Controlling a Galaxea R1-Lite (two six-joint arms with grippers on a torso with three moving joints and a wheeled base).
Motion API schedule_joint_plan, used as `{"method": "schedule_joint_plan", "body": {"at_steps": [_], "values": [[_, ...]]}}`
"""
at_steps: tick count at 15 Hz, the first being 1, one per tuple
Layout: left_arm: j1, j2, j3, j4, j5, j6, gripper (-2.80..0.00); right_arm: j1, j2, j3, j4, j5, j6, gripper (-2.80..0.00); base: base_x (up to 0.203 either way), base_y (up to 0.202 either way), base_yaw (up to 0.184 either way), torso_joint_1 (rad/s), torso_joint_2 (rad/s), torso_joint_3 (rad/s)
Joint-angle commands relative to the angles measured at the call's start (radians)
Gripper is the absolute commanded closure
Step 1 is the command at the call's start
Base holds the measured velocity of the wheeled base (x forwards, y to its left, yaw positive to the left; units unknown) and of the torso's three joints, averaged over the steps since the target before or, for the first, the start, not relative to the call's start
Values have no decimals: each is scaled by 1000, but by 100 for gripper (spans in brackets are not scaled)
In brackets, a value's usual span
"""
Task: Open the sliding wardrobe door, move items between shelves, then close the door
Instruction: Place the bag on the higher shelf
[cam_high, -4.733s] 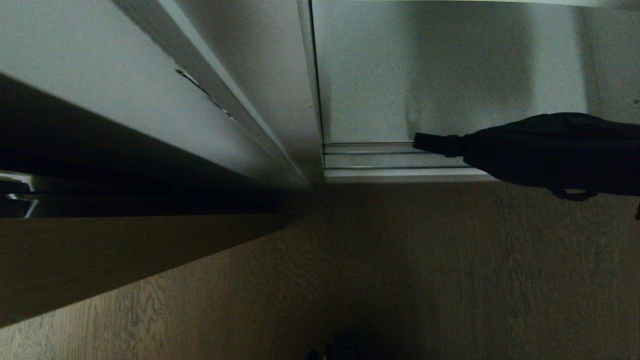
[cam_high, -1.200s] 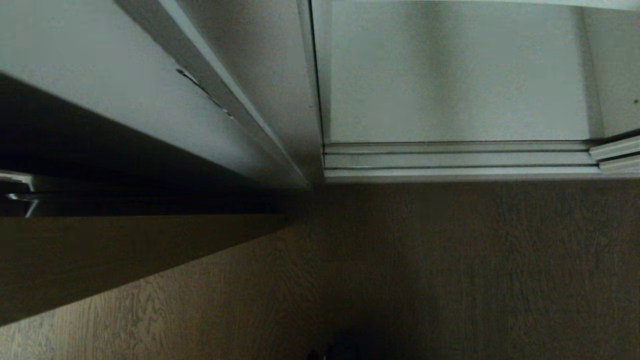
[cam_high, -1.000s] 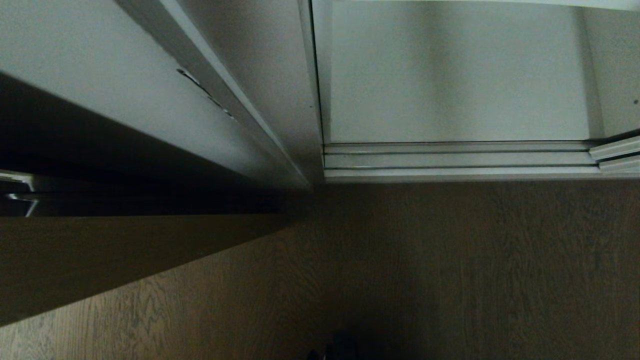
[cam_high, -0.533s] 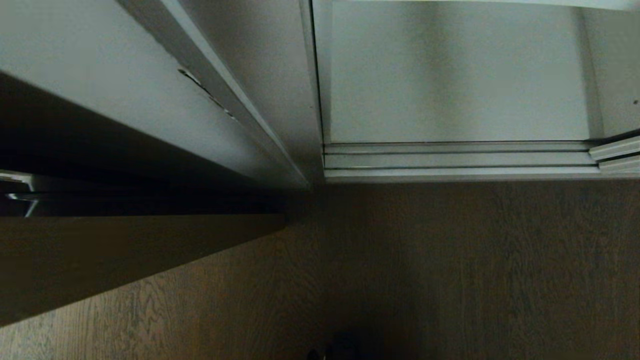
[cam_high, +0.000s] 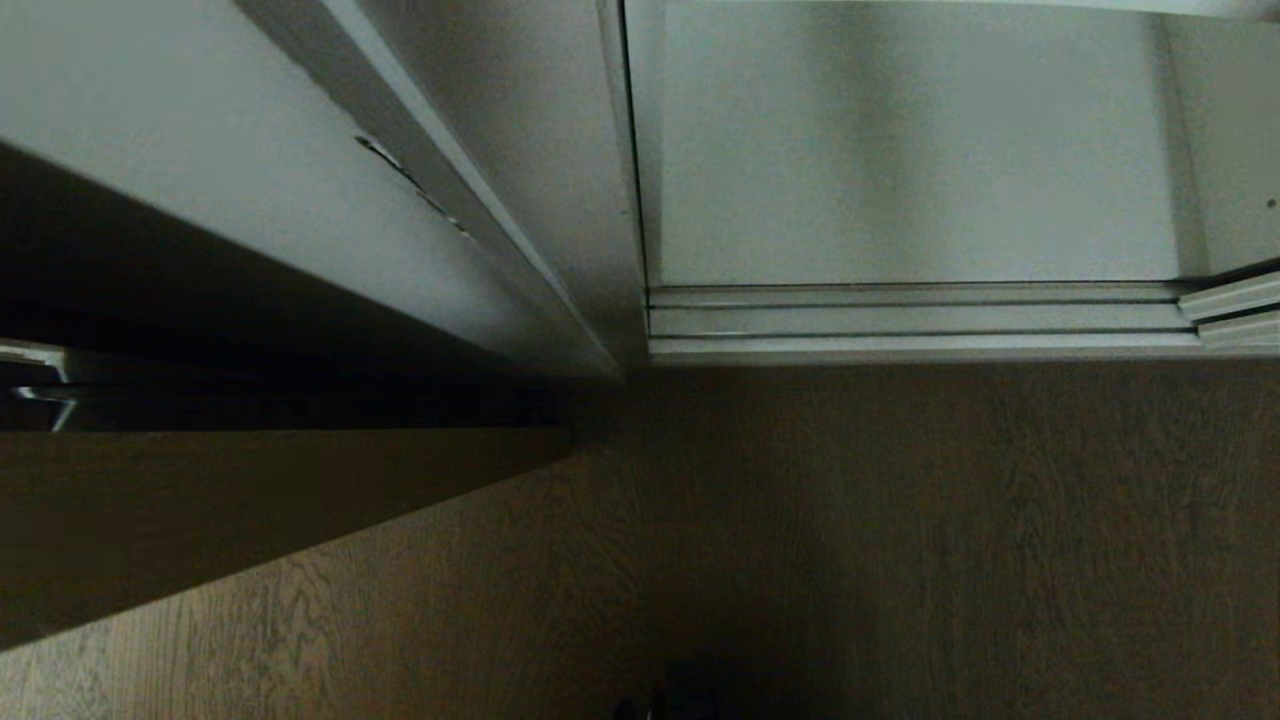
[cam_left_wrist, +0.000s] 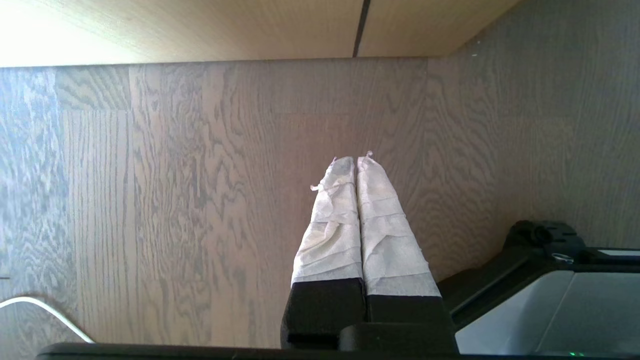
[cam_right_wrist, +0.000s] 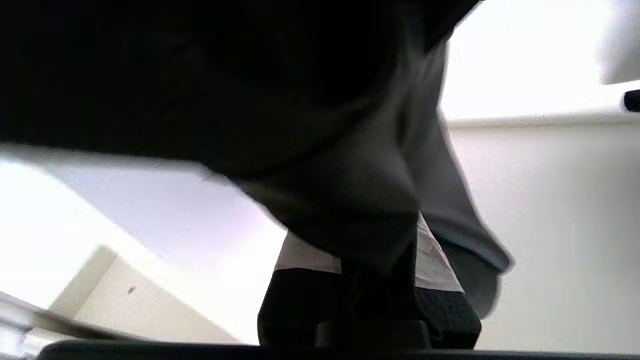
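Right gripper carrying fabric bundle
The right gripper (cam_right_wrist: 370, 260) was clamped on the black fabric bundle (cam_right_wrist: 225, 85) before white wardrobe panels (cam_right_wrist: 550, 225); the left gripper (cam_left_wrist: 356, 162) hung shut over the wood floor (cam_left_wrist: 150, 200).

Down in the head view the bottom shelf (cam_high: 900, 160) of the open white wardrobe lies bare and pale, and the silver door tracks (cam_high: 900, 320) run along its front edge right where it meets the floor (cam_high: 900, 540). That floor is brown wood-grain board, dim here, and a dark wooden panel (cam_high: 220, 510) slants across it on the left. Over in the left wrist view the same grained floor (cam_left_wrist: 175, 190) spreads out in brighter light, with a thin white cable (cam_left_wrist: 45, 312) curling on it at the edge of the picture.
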Motion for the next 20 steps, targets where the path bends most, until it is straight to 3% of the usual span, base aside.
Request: {"method": "schedule_joint_plan", "body": {"at_steps": [1, 7, 12, 16, 20], "values": [[0, 0, 0, 1, 1, 0, 0, -8, 32, 62, -87, -4, -3, 0, 0, 0, 0, 0, 0, 0], [0, 0, 0, 2, 1, 0, 0, -22, 260, 52, -308, -34, 38, 0, 0, 0, 0, 0, 0, 0], [0, 0, 0, 0, 1, 0, 0, -20, 402, -102, -340, -105, 109, 0, 0, 0, 0, 0, 0, 0], [0, 0, 0, 0, 1, 0, 0, 8, 532, -415, -335, -172, 141, 0, 0, 0, 0, 0, 0, 0], [0, 0, 0, 0, 1, 0, 0, 58, 598, -601, -317, -216, 148, 0, 0, 0, 0, 0, 0, 0]]}}
